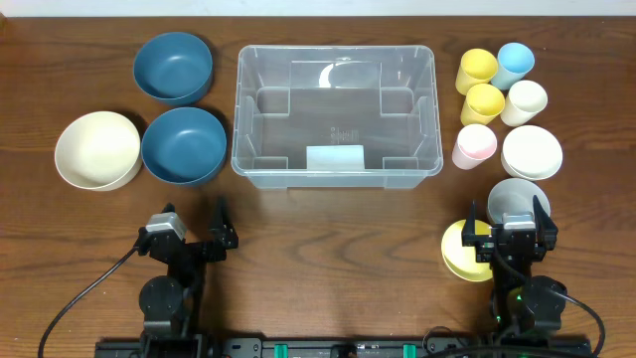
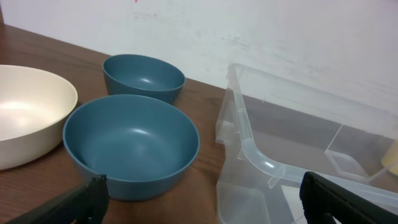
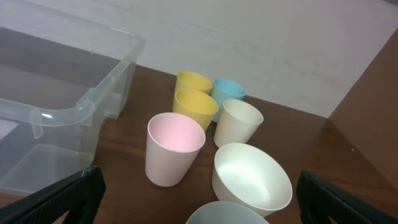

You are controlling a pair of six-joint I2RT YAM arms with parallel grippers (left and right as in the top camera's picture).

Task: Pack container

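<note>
I'm looking at a dark brown table (image 1: 318, 229), wood grain streaking across it. The container (image 1: 238, 109) is showing clear and see-through, its label (image 1: 335, 158) reading pale, almost white. I'm picking out one teal-blue bowl (image 1: 173, 67), a second teal-blue bowl (image 1: 184, 144) and a cream bowl (image 1: 97, 149). I'm seeing two yellow cups (image 1: 477, 70), a light blue cup (image 1: 515, 63), a cream cup (image 1: 524, 101) and a pink cup (image 1: 475, 145). I'm also catching a white bowl (image 1: 532, 151), a grey bowl (image 1: 517, 197) and a yellow bowl (image 1: 459, 251), each one plain colour.
</note>
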